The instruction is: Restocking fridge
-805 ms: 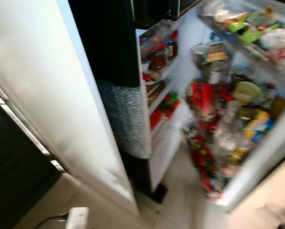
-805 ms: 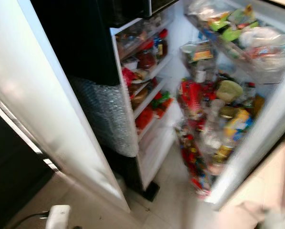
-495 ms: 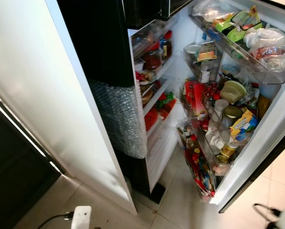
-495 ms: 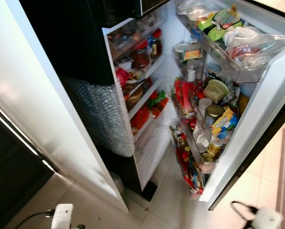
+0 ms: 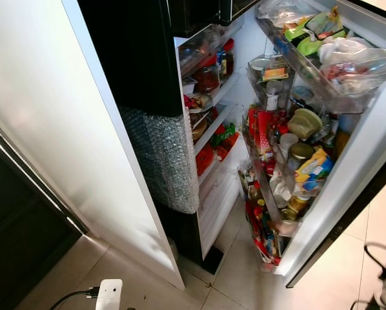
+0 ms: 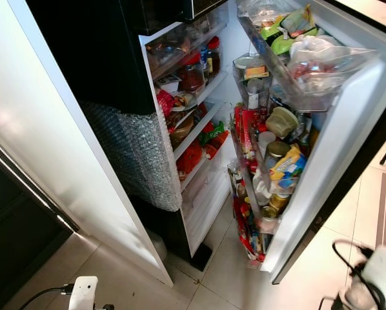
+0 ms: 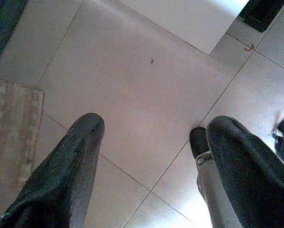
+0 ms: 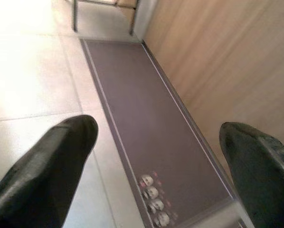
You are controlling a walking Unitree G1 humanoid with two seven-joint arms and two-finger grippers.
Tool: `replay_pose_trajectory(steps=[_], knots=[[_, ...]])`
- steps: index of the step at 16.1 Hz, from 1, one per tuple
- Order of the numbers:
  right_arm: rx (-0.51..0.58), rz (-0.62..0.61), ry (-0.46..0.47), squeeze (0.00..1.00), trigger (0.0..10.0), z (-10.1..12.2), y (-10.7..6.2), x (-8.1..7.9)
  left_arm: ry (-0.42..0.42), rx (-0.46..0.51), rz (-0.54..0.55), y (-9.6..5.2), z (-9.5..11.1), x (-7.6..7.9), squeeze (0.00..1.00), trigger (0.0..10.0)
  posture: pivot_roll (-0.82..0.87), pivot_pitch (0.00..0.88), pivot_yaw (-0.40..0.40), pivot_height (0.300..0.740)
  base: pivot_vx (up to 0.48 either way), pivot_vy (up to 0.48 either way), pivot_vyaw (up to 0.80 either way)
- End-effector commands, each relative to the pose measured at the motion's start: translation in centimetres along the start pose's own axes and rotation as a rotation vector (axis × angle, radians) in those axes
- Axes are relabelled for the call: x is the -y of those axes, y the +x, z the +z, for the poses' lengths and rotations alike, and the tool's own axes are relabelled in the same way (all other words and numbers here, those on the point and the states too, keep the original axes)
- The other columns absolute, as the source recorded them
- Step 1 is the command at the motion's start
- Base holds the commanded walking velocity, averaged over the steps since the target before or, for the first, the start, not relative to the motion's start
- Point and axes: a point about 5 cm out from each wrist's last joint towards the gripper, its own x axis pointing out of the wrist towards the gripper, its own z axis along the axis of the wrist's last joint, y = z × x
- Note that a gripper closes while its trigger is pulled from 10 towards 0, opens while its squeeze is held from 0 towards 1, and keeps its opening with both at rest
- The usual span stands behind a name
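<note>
Fridge (image 5: 199,123): door (image 5: 348,174) open, shelves crammed full.
Left gripper (image 7: 151,156): fingers apart, empty.
Right gripper (image 8: 156,156): fingers apart, empty.
Risk: a bump could knock jars off the door.

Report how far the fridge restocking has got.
Done: the fridge door stands open, and its racks and the inner shelves already look packed with jars, bottles and packets. In hand: nothing. The left gripper and right gripper are both open and empty, hanging over the floor. Left: closing the fridge door; no items are visible waiting nearby.
</note>
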Motion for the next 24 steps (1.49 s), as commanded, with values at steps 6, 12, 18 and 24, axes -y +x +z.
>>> replay_pose_trajectory(steps=[6,12,18,24], knots=[[0.12,0.151,0.019,0.0,10.0,2.3,0.7,-0.4,-0.018,-0.009,0.016,-0.1,-0.4,-0.2,0.0,10.0,-0.19,0.0,0.074,0.74,0.0,0.0,0.0],[0.216,0.437,0.058,0.0,10.0,5.1,0.5,-3.3,-0.019,-0.011,0.011,-0.1,-0.5,0.0,0.0,10.0,-0.19,0.0,0.074,0.74,0.0,0.0,0.0],[0.265,0.743,0.049,0.0,10.0,6.4,-1.2,-6.9,-0.004,-0.006,0.005,-0.1,-0.4,0.1,0.0,10.0,-0.19,0.0,0.075,0.74,0.0,0.0,0.0],[0.254,1.275,0.007,0.0,10.0,6.7,-5.7,-11.9,0.008,-0.005,-0.004,-0.1,-0.5,0.4,0.0,10.0,-0.19,0.0,0.074,0.74,0.0,0.0,0.0]])
